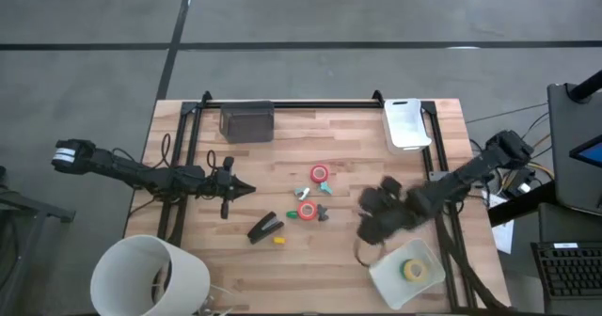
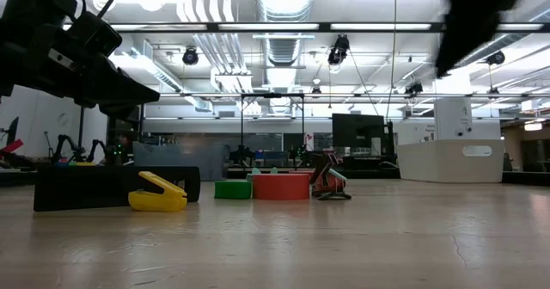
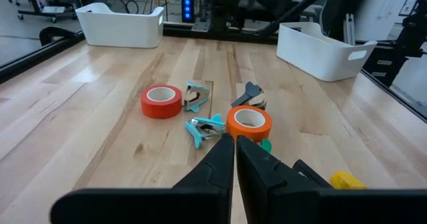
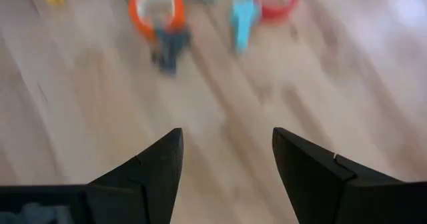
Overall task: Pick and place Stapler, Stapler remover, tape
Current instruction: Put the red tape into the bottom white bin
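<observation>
Wooden planks are making up the desk (image 1: pixel 282 156), and the task's things are lying in a loose cluster near its middle. The red tape (image 1: pixel 320 173) is sitting flat toward the centre, with the orange tape (image 1: pixel 307 211) just nearer the front edge. Small teal clawed pieces (image 3: pixel 205 127) are lying between and beside these two rolls, and a dark clawed piece (image 3: pixel 251 94) is resting just beside the orange roll. The stapler (image 1: pixel 266 228) is lying tilted toward the front edge, left of the rolls, with a small yellow piece (image 1: pixel 278 240) just beside it.

A yellow-green tape roll (image 1: pixel 413 270) is resting inside the white bin (image 1: pixel 388 280) at the front right corner. Another white bin (image 1: pixel 407 139) is standing at the back right corner, and a dark box (image 1: pixel 246 122) is sitting at the back edge.

The left gripper (image 1: pixel 246 190) is hovering left of the cluster, its fingers pressed together with nothing between them. The right gripper (image 4: pixel 227 159) is hanging over the desk right of the rolls, just behind the front bin, its fingers spread wide and holding nothing.
</observation>
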Robot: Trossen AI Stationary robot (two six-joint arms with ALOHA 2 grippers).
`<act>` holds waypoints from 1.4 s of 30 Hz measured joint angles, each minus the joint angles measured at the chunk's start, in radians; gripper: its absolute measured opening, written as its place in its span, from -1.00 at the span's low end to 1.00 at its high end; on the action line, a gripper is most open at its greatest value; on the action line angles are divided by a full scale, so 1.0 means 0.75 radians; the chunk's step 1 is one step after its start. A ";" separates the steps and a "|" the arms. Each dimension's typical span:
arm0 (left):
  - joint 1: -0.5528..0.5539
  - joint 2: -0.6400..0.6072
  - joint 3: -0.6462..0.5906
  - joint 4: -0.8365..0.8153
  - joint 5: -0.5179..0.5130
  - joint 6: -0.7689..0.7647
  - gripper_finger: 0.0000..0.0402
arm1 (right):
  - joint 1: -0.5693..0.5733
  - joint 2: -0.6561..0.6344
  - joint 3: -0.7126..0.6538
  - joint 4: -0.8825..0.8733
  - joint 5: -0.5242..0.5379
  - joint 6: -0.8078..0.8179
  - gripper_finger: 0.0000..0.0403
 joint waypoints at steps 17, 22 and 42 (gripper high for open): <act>-0.001 0.001 0.000 0.000 0.000 0.000 -0.91 | -0.751 0.144 -0.002 0.525 -0.352 -0.625 0.11; 0.000 0.000 0.000 0.000 0.000 0.000 -0.90 | -0.842 0.280 0.022 0.541 -0.387 -0.679 0.11; 0.000 0.000 0.000 0.000 0.000 0.000 -0.91 | -0.899 0.580 0.137 0.552 -0.460 -0.742 0.10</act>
